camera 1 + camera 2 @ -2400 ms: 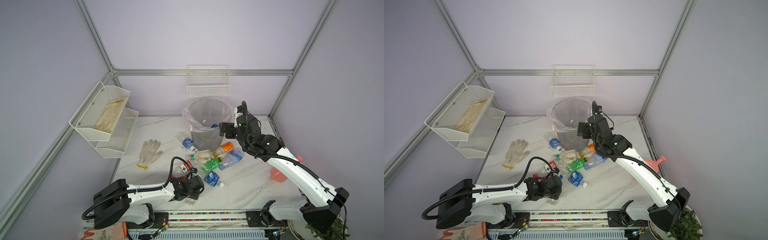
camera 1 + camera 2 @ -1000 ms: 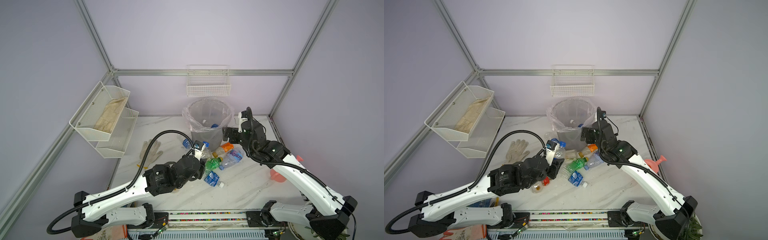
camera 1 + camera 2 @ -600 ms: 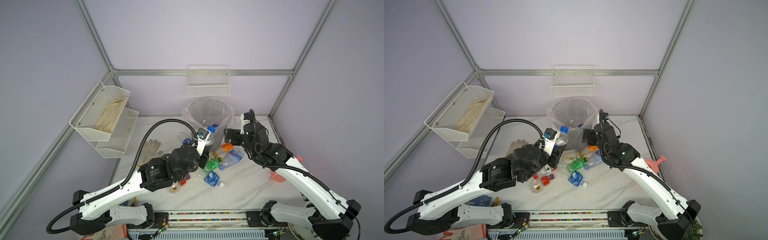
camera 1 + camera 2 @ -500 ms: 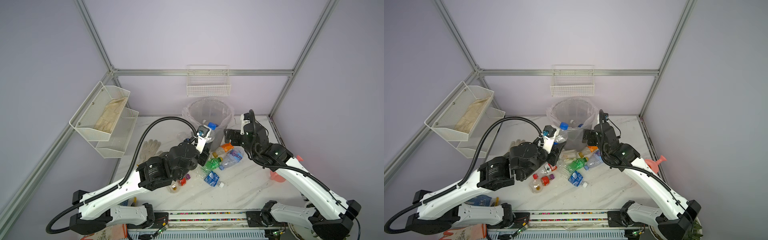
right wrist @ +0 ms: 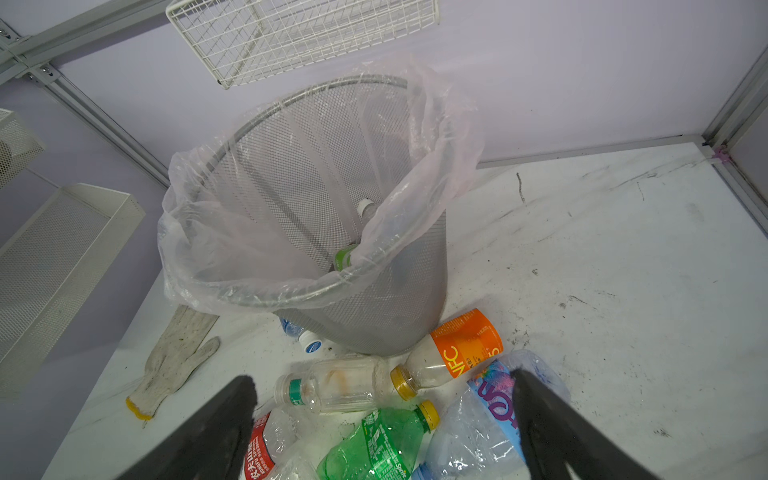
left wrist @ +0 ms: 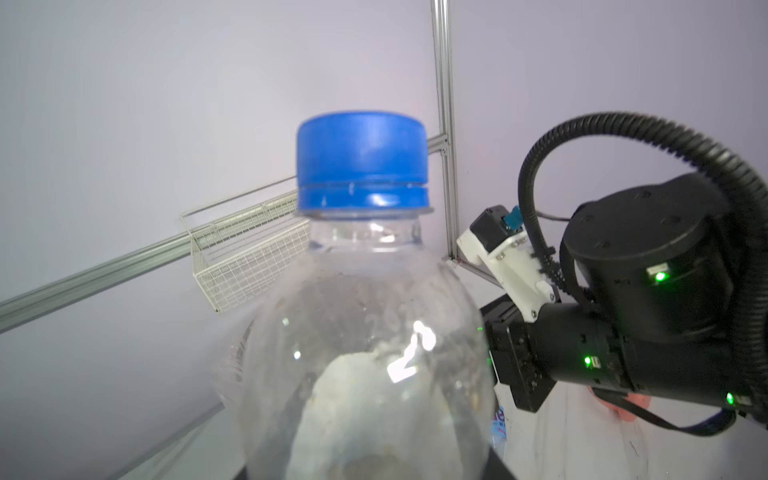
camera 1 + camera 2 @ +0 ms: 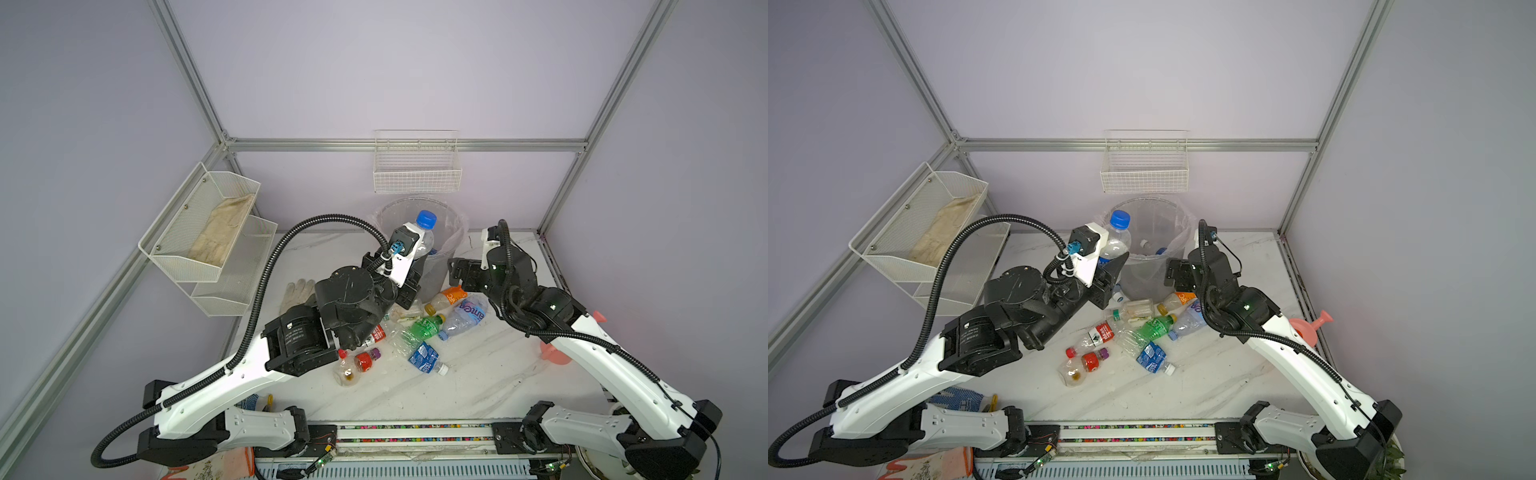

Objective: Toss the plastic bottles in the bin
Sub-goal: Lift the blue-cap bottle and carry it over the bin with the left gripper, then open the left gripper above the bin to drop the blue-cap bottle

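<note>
Even soft light, faint shadows, glare on blue-capped bottle (image 6: pixel 365 365) (slightly blurred), bowed edges.

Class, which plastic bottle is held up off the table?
The clear blue-capped bottle, upright in the jaws of the left gripper; the other bottles lie loose on the table or in the bin.

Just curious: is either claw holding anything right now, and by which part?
The left claw grips a clear blue-capped bottle around its body; the right claw holds nothing.
</note>
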Robot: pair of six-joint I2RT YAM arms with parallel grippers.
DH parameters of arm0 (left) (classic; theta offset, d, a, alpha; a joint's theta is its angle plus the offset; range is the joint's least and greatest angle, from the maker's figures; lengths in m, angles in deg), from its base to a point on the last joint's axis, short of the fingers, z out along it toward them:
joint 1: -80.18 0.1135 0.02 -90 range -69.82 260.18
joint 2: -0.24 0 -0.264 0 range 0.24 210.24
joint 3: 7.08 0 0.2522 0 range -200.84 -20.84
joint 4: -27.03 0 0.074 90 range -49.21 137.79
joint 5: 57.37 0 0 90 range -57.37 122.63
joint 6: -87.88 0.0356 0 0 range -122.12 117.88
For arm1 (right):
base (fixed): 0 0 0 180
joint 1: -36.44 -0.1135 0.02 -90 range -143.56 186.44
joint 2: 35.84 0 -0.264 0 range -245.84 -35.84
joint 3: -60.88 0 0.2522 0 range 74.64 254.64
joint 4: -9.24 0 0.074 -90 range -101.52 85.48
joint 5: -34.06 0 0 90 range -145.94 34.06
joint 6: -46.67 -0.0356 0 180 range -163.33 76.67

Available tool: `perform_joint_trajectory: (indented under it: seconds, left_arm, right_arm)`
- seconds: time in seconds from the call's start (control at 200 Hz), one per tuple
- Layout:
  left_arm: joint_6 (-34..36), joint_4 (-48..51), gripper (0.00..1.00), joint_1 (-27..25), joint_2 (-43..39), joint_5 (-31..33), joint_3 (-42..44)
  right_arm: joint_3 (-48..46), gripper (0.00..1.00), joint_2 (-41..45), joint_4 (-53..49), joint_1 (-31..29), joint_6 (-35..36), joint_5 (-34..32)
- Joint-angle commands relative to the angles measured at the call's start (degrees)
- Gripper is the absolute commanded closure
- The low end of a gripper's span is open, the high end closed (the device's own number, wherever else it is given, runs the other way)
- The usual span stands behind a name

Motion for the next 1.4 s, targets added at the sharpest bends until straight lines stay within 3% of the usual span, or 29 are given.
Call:
perform_joint_trajectory:
  seconds: [0.0,0.435,0.665,1.01,1.285,1.315,1.33,1.35,1.375,1.395]
  left_arm:
    - [5.8,-6.7,0.65,0.2,-0.3,0.2,-6.2]
    - [12.6,-8.4,0.65,0.5,4.4,-2.2,-14.4]
    - [12.0,-6.3,0.65,3.2,8.4,-5.2,-19.1]
    - [2.3,-2.1,0.65,15.2,15.7,-15.9,-24.0]
    - [-7.2,2.0,0.65,26.6,24.4,-25.3,-22.3]
    - [-9.1,4.1,0.62,28.0,26.1,-26.9,-23.3]
    - [-10.4,5.5,0.55,28.7,26.8,-27.7,-24.3]
    - [-12.1,8.0,0.43,29.8,28.3,-29.1,-26.2]
    - [-14.1,11.5,0.17,31.0,30.2,-31.3,-29.7]
    - [-15.2,15.1,0.05,31.6,31.6,-32.5,-33.0]
  right_arm:
    - [-0.3,0.03,0.5,-1.2,-0.2,-0.6,0.2]
    - [-0.4,0.03,-0.2,-0.9,-0.2,-0.4,0.3]
    - [-0.5,0.03,-0.5,-0.6,-0.2,-0.4,0.6]
    - [-0.4,0.03,-0.2,-1.0,-0.2,-0.4,0.4]
    - [-0.3,0.03,0.9,-1.4,-0.2,-0.8,0.6]
    - [-0.3,0.03,1.2,-1.5,-0.2,-0.8,0.6]
    - [-0.3,0.03,1.2,-1.5,-0.2,-0.8,0.6]
    - [-0.2,0.02,1.4,-1.6,-0.2,-0.8,0.6]
    - [-0.2,0.03,1.6,-1.7,-0.2,-0.8,0.6]
    - [-0.1,0.03,1.9,-1.9,-0.2,-0.8,0.5]
